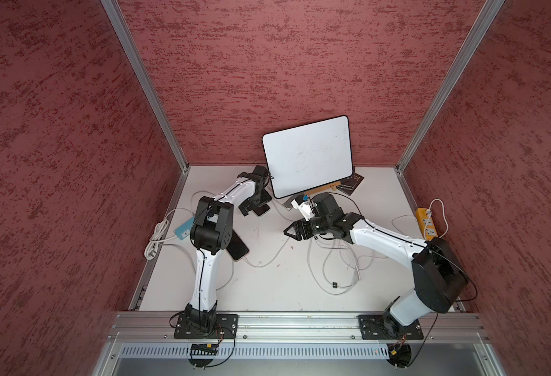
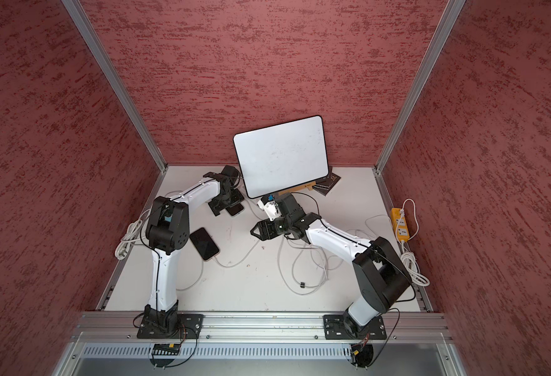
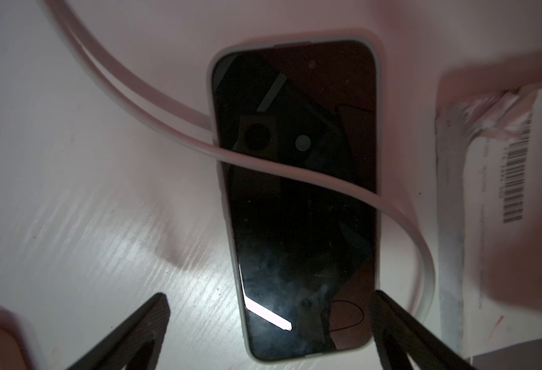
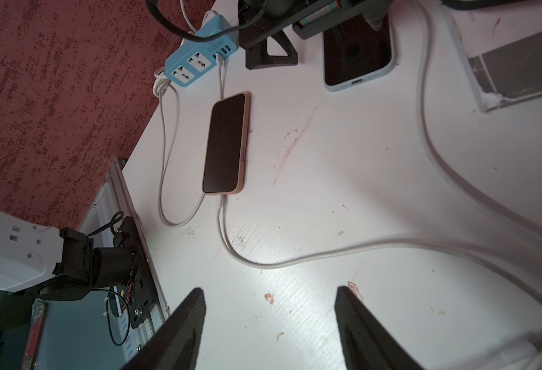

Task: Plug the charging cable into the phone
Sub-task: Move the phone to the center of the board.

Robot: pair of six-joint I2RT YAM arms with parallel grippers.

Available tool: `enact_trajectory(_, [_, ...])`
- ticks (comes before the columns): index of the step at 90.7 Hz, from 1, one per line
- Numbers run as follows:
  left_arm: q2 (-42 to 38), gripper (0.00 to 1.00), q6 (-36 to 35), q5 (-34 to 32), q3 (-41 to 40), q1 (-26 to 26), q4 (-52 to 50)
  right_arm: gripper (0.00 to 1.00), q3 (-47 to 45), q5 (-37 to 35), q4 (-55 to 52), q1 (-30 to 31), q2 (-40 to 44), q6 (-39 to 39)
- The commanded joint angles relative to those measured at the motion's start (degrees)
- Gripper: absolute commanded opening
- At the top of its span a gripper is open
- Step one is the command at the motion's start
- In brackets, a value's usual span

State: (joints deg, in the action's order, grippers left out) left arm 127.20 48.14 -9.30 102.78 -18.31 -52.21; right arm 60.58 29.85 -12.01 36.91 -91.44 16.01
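Starting from the phone [image 3: 295,198]: it lies flat, far centre-left, between my left gripper's [image 3: 271,298] spread jaws (cable [image 3: 295,168] draped across it). Its port end points near-right, toward the right gripper [image 4: 269,291], released and empty.

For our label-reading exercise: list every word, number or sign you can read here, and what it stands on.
No text can be read outright.
Barcode label: print beside the bars too blurred.
Blue power strip: label print too small.
Dark box by the whiteboard: white marks too small.
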Motion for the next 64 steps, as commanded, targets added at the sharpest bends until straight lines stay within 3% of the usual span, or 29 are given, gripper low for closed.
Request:
enact_trajectory(1, [1.7, 1.00, -0.5, -1.5, 2.3, -0.5, -1.5, 0.68, -0.4, 0.0, 0.6, -0.3, 0.8, -0.8])
enact_trajectory(64, [9.0, 1.00, -0.8, -4.8, 7.8, -1.6, -5.4, 0.68, -0.7, 0.6, 0.8, -0.3, 0.4, -0.6])
